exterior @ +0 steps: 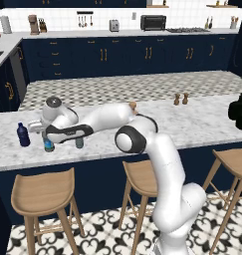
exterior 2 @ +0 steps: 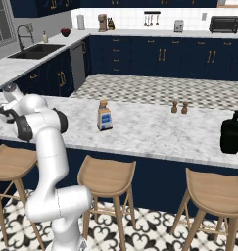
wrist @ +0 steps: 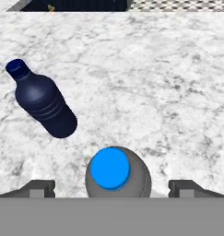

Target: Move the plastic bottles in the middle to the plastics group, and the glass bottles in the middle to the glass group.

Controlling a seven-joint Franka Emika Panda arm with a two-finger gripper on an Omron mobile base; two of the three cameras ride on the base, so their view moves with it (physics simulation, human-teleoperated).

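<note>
A clear-greyish plastic bottle [wrist: 114, 171] with a blue cap stands upright on the marble counter, between my two finger tips [wrist: 39, 188]. My gripper [wrist: 112, 188] is open, and both fingers stand clear of the bottle's sides. In the left base view the gripper [exterior: 47, 135] hovers over this bottle [exterior: 48, 146] at the counter's left end. The dark navy bottle [wrist: 42, 101] [exterior: 23, 134] stands just to its left. A teal-blue bottle [exterior: 79, 143] shows under my forearm. The pale glass bottle [exterior 2: 105, 116] with a brown stopper stands mid-counter. Far right sits the large black bottle [exterior 2: 231, 133] [exterior: 239, 112].
Two small brown shakers [exterior 2: 179, 107] [exterior: 181, 99] stand toward the counter's far edge. Three wooden stools [exterior: 43, 191] line the near side of the marble counter [exterior: 202, 124]. My own arm crosses the left half of the counter.
</note>
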